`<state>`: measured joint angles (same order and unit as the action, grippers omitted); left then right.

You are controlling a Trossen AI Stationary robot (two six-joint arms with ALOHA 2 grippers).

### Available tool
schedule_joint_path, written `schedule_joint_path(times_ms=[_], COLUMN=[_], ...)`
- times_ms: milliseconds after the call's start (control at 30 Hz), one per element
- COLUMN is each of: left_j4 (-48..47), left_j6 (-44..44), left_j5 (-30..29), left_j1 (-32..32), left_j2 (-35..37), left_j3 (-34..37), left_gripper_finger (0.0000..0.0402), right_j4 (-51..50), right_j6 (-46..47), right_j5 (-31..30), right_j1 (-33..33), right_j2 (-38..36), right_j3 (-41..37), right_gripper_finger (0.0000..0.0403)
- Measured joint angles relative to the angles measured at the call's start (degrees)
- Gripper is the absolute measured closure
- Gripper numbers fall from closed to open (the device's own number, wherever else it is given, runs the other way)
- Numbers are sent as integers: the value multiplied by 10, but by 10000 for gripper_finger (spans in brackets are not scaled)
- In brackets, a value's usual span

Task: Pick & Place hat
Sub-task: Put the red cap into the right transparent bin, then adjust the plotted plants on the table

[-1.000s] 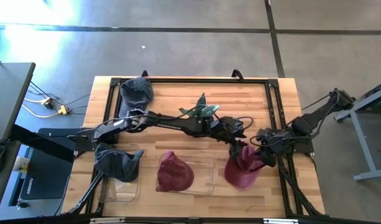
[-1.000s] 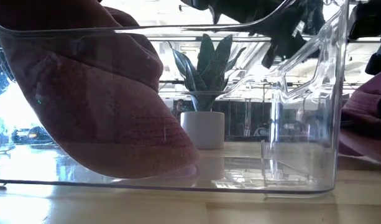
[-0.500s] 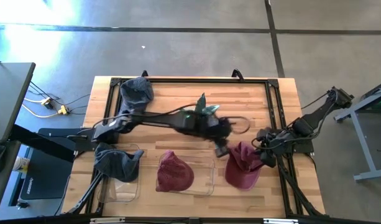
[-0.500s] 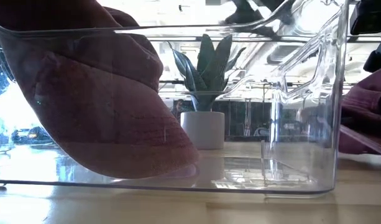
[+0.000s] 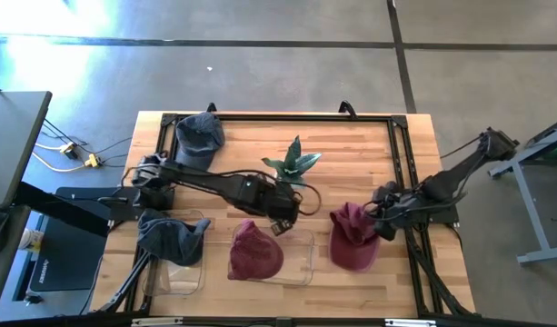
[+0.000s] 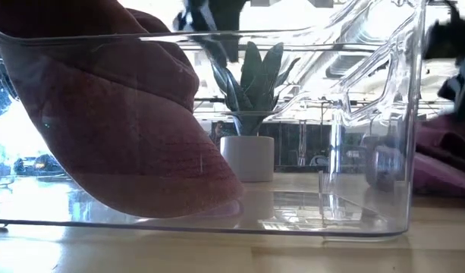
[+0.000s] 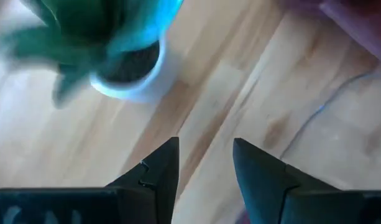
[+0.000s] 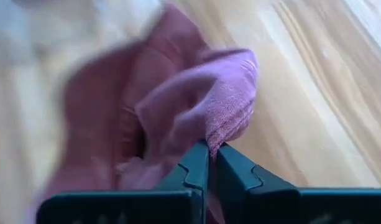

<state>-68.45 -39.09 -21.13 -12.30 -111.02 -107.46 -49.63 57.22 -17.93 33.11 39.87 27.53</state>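
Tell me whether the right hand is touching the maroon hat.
Touching: the right wrist view shows the right hand pinched shut on a fold of the maroon hat.

Robot lab: wooden bench point(image 5: 369, 145), concrete floor point(image 5: 260, 73)

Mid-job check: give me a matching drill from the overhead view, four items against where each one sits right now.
Items:
1. maroon hat
2. second maroon hat
3. grey hat
4. potted plant

Places:
A. far left corner of table
B. table centre
C. pinched by right gripper
D. inside clear bin

Pairs: 1-C, 2-D, 3-A, 4-B
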Motion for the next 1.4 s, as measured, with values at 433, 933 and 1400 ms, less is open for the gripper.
schedule_joint_path(times_ms=[433,933,1400], left_j4=[188,426,419], left_j6=[-76,-76,24], left_j5=[-1,61,103], left_j1=[18,55,135], left_j2=[202,207,255], left_j3=[337,534,564], left_gripper_finger=[257,258,386], right_j4=[-75,420,828], right_j6=[-19,-346,-391], right_j5=[47,58,208], right_j1=[-89,-248,-338], right_j2=[-5,126,427], right_j3=[-17,-19,-21], right_gripper_finger=[260,160,387])
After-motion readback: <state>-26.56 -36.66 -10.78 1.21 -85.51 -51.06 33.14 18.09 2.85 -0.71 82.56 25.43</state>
